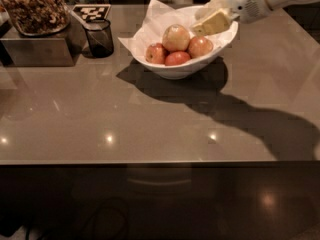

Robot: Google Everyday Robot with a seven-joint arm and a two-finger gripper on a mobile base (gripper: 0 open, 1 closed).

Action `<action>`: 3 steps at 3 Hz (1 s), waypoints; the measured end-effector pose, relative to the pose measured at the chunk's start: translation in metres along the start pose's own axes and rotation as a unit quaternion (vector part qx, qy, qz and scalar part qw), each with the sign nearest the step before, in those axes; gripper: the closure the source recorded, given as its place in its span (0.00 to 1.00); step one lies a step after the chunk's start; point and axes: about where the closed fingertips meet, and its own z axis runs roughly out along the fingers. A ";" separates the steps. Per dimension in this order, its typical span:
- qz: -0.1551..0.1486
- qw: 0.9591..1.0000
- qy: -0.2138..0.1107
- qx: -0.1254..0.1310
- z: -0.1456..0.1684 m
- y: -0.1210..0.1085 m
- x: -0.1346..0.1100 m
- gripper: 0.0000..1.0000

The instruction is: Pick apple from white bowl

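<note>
The white bowl, lined with crinkled white paper, stands at the back middle of the grey counter. The large pale yellow-gold apple sits on top of three smaller red apples in it. My gripper reaches in from the upper right and hangs over the bowl's right side, just right of and slightly above the big apple, above one red apple. It holds nothing.
A small dark glass cup stands left of the bowl. A steel box with a bowl of nuts on it is at the far left. A fiducial marker card lies behind the cup. The counter's front edge runs across the lower frame.
</note>
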 end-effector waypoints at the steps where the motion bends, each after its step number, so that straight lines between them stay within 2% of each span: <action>1: -0.014 0.999 0.007 -0.033 0.039 -0.014 -0.005 0.40; 2: -0.017 0.998 0.013 -0.054 0.064 -0.023 -0.004 0.18; 3: -0.015 0.998 0.015 -0.067 0.080 -0.029 -0.001 0.14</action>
